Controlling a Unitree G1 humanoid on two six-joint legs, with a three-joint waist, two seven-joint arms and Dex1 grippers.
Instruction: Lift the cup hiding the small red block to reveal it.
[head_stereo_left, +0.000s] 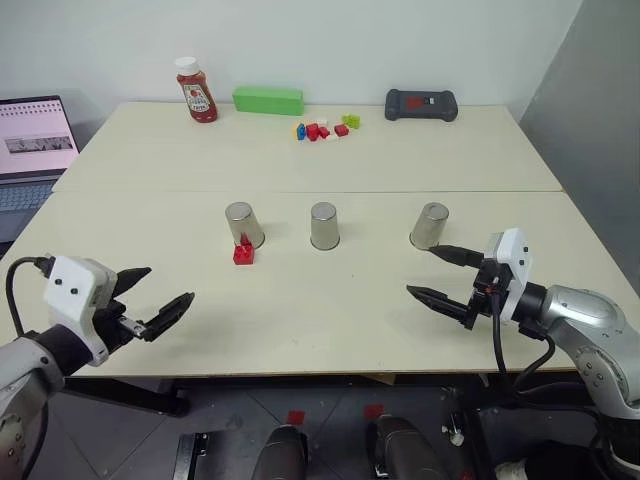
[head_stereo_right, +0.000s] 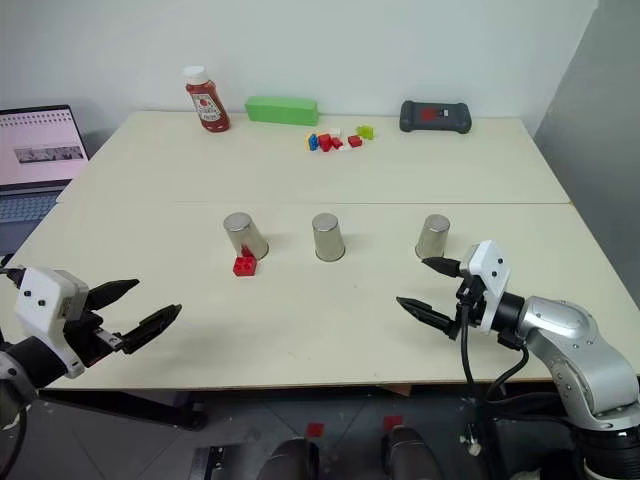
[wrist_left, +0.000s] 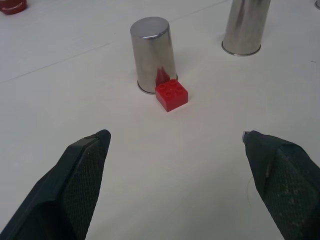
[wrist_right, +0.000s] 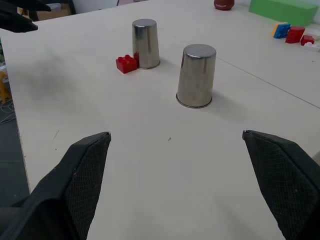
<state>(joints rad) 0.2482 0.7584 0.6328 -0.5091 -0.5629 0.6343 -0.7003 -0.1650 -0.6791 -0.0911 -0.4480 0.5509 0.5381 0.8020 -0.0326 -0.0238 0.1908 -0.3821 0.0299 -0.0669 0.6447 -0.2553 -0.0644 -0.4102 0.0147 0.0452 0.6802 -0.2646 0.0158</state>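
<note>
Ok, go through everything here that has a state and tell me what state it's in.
Left cup: upside down, beside the red block.
Middle cup: upside down.
Right cup: upside down.
Ketchup bottle: upright, capped.
Laptop: open, screen on.
Left gripper: fingers open, empty.
Right gripper: fingers open, empty.

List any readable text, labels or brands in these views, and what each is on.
None can be read.
Ketchup bottle: label has print, too small to read.
Black device: red patch on top, too small to read.
Laptop screen: page contents blurred.
Three steel cups, red block, green box: no markings visible.
</note>
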